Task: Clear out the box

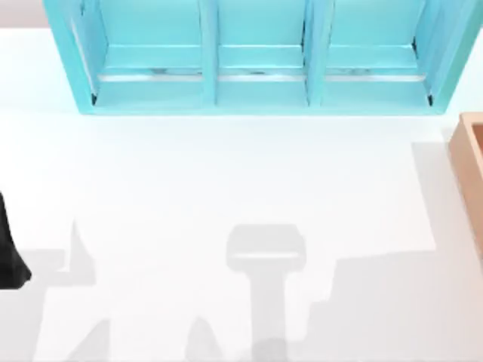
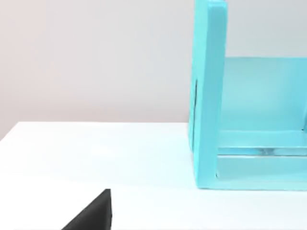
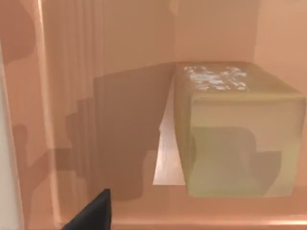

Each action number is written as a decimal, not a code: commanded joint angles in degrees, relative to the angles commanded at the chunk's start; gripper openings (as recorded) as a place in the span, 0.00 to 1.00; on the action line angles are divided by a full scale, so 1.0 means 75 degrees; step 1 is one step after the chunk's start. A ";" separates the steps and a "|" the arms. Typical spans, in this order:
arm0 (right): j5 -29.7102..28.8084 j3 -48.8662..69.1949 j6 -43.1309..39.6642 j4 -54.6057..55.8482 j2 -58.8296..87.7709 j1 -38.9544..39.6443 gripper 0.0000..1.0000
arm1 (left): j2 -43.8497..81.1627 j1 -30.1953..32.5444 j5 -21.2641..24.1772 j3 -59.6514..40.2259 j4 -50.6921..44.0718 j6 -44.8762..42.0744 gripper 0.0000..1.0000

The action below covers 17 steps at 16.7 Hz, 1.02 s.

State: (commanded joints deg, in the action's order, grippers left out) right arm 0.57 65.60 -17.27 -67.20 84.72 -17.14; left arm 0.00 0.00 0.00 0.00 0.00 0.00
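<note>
You see the box (image 1: pixel 469 162) at the table's right edge, with a block (image 3: pixel 235 129) inside it, so clearing is not done. For both grippers, the fingers hold nothing.

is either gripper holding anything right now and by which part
No: neither gripper's fingers are holding anything. The right wrist view looks into the box at a cube.

Bright, soft shadows on table (image 1: pixel 226 173).
</note>
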 joint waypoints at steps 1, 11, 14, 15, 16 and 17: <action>0.0002 0.0240 -0.0069 -0.0238 0.0230 -0.0073 1.00 | 0.0000 0.0000 0.0000 0.0000 0.0000 0.0000 1.00; 0.0006 0.0314 -0.0133 -0.0262 0.0566 -0.0140 1.00 | 0.0000 0.0000 0.0000 0.0000 0.0000 0.0000 1.00; 0.0006 -0.0219 -0.0118 0.0486 0.0771 -0.0130 1.00 | 0.0000 0.0000 0.0000 0.0000 0.0000 0.0000 1.00; 0.0006 -0.0442 -0.0114 0.0796 0.0859 -0.0126 1.00 | 0.0000 0.0000 0.0000 0.0000 0.0000 0.0000 1.00; 0.0006 -0.0674 -0.0110 0.1120 0.0951 -0.0121 1.00 | 0.0000 0.0000 0.0000 0.0000 0.0000 0.0000 1.00; 0.0006 -0.0904 -0.0104 0.1440 0.1041 -0.0118 1.00 | 0.0000 0.0000 0.0000 0.0000 0.0000 0.0000 1.00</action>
State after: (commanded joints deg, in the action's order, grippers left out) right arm 0.61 58.82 -18.05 -56.40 92.53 -18.02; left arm 0.00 0.00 0.00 0.00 0.00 0.00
